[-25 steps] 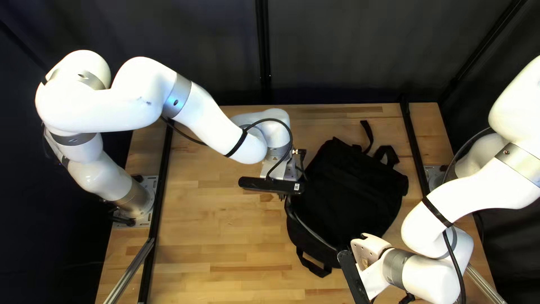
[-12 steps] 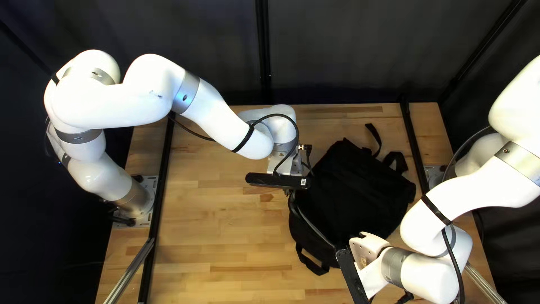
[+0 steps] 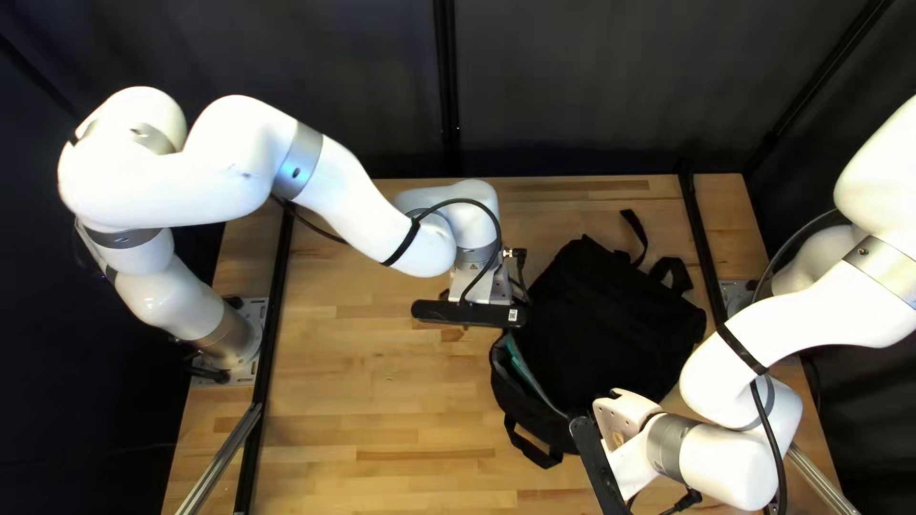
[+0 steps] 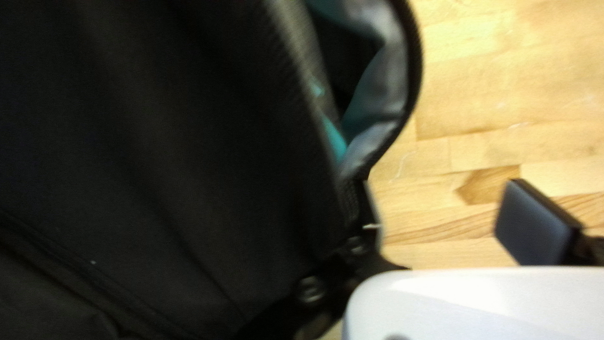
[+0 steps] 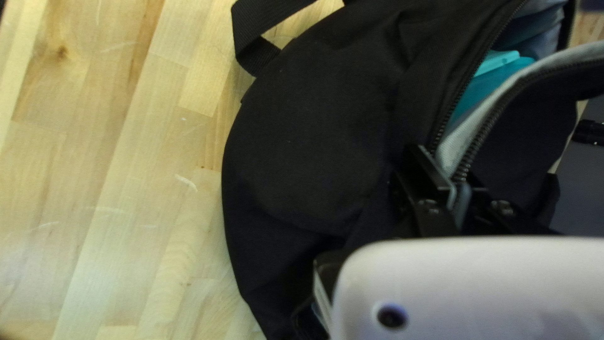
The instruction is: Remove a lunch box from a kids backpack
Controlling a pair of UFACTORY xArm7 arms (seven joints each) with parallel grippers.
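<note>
Lying on the wooden table, the black backpack shows in the top left view with its mouth gaping along the side toward the table's middle, a strip of teal inside. My left gripper is by the mouth's far end — my right gripper by its near end.

In the left wrist view, the left gripper is spread wide: one finger is at the backpack's black cloth beside the end of the mouth, the other is over bare wood, and nothing is clasped between them. Teal shows down inside the grey lining.

In the right wrist view, the right gripper has its fingers nearly together, pinching the backpack's cloth where the two zipper edges meet. The teal lunch box sits inside the backpack — partly visible through the open mouth, beyond the fingers.
</note>
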